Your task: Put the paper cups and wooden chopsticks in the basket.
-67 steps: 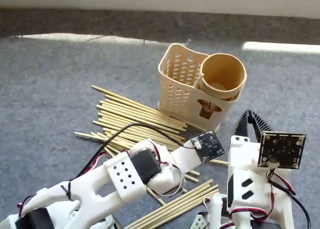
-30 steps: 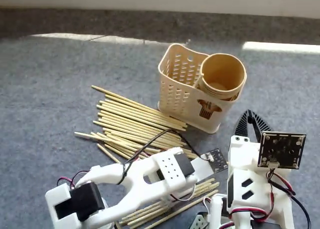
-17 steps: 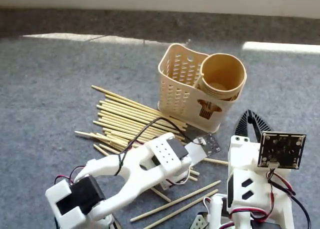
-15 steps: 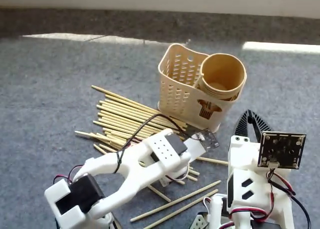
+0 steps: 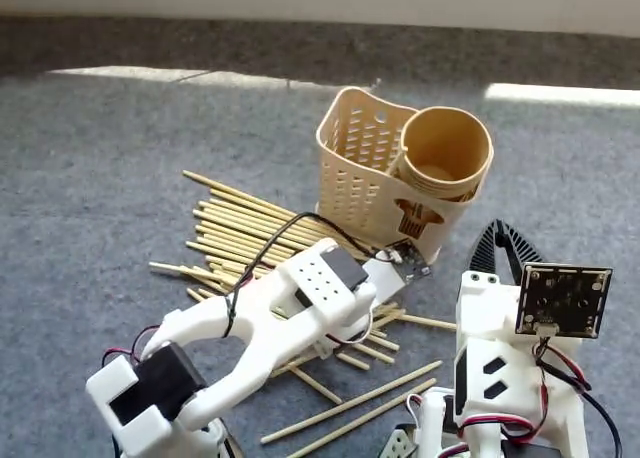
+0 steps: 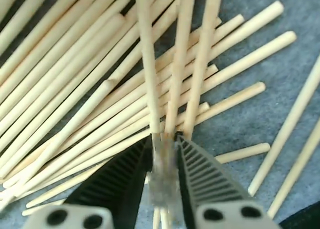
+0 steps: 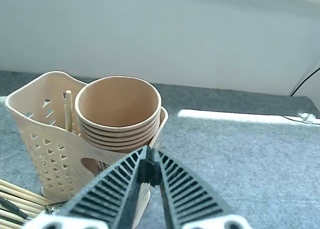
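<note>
The left gripper pinches three wooden chopsticks above the pile in the middle of the table; the right gripper is pressed together near the basket, which holds the stacked paper cups

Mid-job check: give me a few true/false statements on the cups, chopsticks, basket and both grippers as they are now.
1. The left gripper is shut on a few chopsticks. True.
2. The cups lie on the carpet beside the basket. False: they sit stacked inside the basket.
3. The right gripper holds a cup. False: it is shut on nothing, in front of the basket.
4. One chopstick stands in the basket next to the cups. True.
5. Many loose chopsticks lie on the carpet outside the basket. True.
6. The basket is tipped on its side. False: it stands upright.
</note>
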### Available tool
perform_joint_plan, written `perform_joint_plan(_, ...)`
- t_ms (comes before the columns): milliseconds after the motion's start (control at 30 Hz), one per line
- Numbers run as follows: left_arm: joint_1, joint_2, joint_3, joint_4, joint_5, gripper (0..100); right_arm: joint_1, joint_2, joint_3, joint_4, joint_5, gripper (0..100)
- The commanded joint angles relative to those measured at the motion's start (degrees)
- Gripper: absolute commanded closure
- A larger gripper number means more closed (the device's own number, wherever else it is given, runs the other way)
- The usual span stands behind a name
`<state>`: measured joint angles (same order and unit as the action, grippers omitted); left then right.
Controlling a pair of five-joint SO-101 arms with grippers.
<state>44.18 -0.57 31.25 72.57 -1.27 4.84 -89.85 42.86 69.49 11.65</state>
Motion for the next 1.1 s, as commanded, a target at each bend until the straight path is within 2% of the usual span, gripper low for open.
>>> perform_joint_plan(0,-1.1,-0.2,-1.9,0.1,-0.4,86,0.5,-0.2,0.1,-1.6,-0.4,99.2)
perform_joint_plan(233,-4.1,0.0,-0.7,-3.7,-0.4,86,0.5,-0.2,0.1,-1.5,-0.4,99.2)
perform_joint_plan(433,-4.2,0.0,0.3,-6.5,-0.4,96,0.4,-0.2,0.1,-1.5,-0.4,99.2)
perform_joint_plan(633,-6.3,0.0,0.3,-6.6,-0.4,89,0.3,-0.2,0.1,-1.5,-0.4,99.2)
perform_joint_plan(733,-6.2,0.5,0.4,-6.9,-0.4,90,0.3,-0.2,0.1,-1.5,-0.4,99.2)
perform_joint_plan(933,-6.0,10.5,-5.7,-6.3,-0.4,92,0.3,-0.2,0.1,-1.5,-0.4,99.2)
perform_joint_plan(1067,-6.1,15.0,-9.9,-3.4,-0.4,100,0.3,-0.2,0.1,-1.5,-0.4,99.2)
